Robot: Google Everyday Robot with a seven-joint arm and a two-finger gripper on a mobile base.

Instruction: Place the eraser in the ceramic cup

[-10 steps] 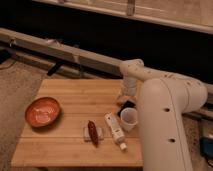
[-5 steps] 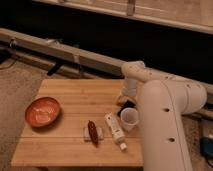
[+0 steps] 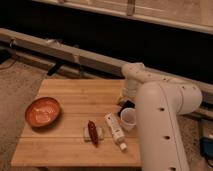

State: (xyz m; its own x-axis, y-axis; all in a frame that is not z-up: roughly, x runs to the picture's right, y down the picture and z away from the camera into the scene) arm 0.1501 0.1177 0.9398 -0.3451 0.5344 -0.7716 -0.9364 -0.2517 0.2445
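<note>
The white ceramic cup (image 3: 128, 119) stands upright near the right edge of the wooden table (image 3: 75, 95). The dark shape just behind the cup at the end of my arm is my gripper. My gripper (image 3: 127, 101) is low over the table's right edge, just behind the cup. My white arm (image 3: 160, 115) covers most of the gripper. I cannot tell whether the gripper is open or whether it holds anything.
An orange-red bowl (image 3: 43, 111) sits at the table's left. A dark red oblong object (image 3: 92, 131) lies on a small pale pad at front centre. A white tube (image 3: 115, 131) lies next to the cup. A metal rail (image 3: 60, 47) runs behind the table.
My arm has moved slightly down. The cup, tube, bowl and red object have not moved.
</note>
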